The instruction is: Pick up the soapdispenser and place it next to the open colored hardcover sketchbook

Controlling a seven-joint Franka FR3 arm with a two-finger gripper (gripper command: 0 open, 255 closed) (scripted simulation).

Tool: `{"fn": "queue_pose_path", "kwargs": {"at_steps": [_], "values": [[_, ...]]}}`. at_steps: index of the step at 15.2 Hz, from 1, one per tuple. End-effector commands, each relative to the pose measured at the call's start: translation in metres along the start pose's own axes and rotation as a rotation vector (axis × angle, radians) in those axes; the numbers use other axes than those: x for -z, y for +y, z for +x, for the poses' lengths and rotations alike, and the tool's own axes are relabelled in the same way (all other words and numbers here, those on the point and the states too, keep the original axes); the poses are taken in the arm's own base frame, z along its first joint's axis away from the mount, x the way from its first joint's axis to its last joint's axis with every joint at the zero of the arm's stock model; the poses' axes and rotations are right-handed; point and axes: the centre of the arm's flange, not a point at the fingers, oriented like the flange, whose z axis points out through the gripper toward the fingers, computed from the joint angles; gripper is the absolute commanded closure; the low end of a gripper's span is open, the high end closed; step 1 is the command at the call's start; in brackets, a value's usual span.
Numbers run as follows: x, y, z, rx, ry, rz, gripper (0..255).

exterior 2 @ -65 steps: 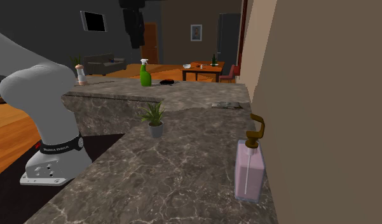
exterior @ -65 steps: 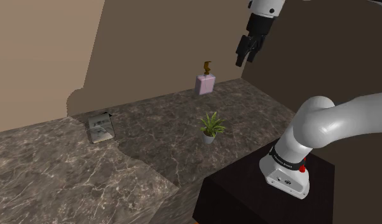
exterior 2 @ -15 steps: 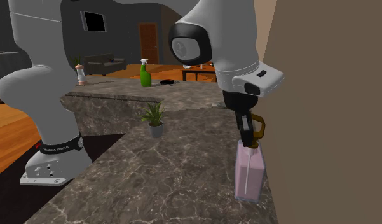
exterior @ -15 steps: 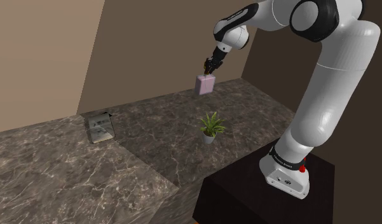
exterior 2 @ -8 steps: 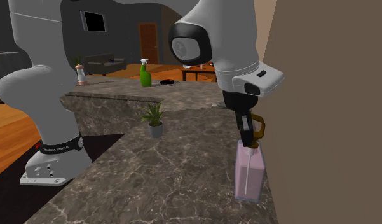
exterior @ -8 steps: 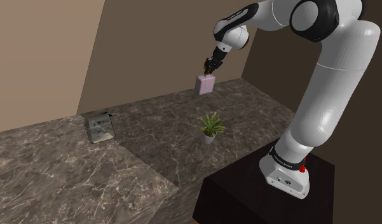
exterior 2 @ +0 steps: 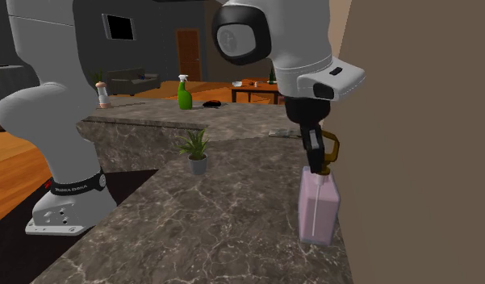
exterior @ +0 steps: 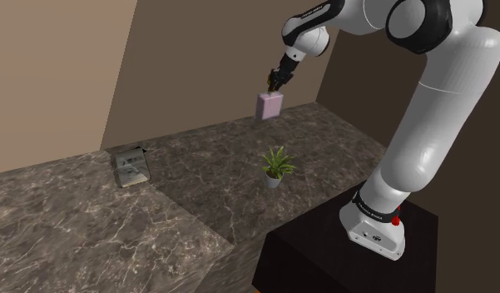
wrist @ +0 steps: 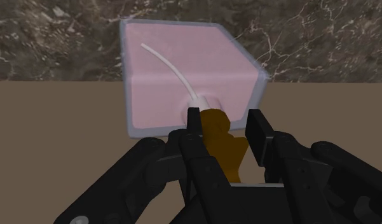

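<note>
Firmly, my hand grips pink soap dispenser by brown pump, beside tan wall, over marbled counter.

The arm is made up of smooth, rounded white links, with dark joints set between them. A black band with small white lettering is noted around the lowest link, and a red button is seen beside it. Small dark holes are recorded on the white foot. The gripper is all black, with two blocky, square-tipped fingers.
</note>
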Motion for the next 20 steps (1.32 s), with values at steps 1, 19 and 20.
{"fn": "queue_pose_path", "kwargs": {"at_steps": [1, 19, 20], "values": [[0.01, -0.002, 0.002, 0.0, 0.0, 0.0, 255], [0.1, -0.025, 0.025, 0.0, 0.0, 0.0, 255], [0.105, -0.027, 0.026, 0.0, 0.0, 0.0, 255]]}}
